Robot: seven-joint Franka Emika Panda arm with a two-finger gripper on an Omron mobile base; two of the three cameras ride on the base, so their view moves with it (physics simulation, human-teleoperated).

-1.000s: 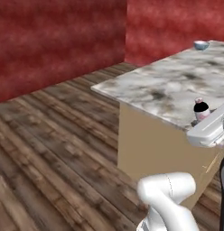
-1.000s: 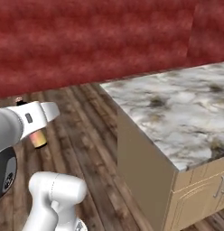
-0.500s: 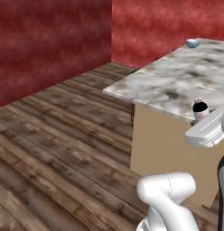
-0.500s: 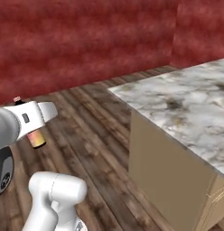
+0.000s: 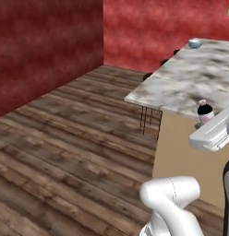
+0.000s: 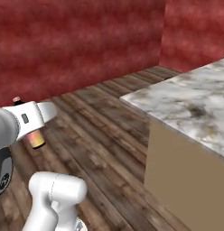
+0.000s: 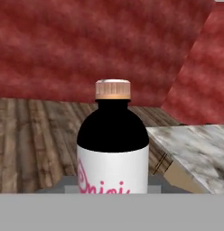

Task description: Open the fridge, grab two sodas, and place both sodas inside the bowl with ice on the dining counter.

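White arm (image 6: 23, 122) at left, bottle (image 6: 36, 137) partly hidden behind it; marbled dining counter (image 6: 190, 106) right, red walls

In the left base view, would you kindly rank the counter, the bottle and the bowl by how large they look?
1. Counter, by far the largest.
2. Bottle.
3. Bowl; it looks smallest, but it sits far off, so its rank against the bottle is unsure.

One soda bottle (image 7: 113, 144) with a dark shoulder, white label and pinkish cap, one marbled dining counter (image 5: 190, 85) on a tan base, one small pale bowl (image 5: 195, 43) at its far end, and one robot arm (image 6: 23, 122).
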